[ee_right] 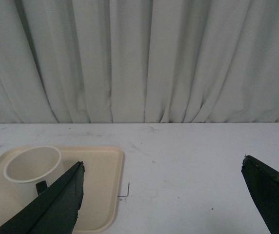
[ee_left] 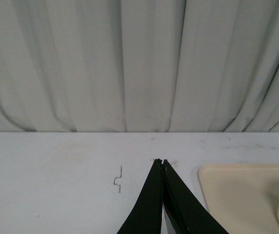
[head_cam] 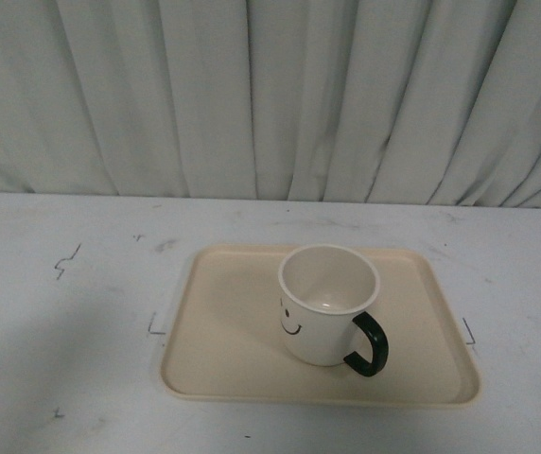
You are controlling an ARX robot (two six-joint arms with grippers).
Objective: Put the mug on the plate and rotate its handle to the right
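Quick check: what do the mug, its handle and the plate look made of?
The mug: probably glazed ceramic, cream, thick rim, soft sheen; melamine is possible. The handle: glossy black, likely the same body. The plate: looks like moulded plastic, matte beige, rounded corners, low raised rim.

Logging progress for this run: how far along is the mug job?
Done: the mug stands upright on the plate, its handle pointing right, slightly toward the camera. In hand: nothing; the left claw is shut and empty, the right claw open, neither touching the mug. Left: seemingly nothing.
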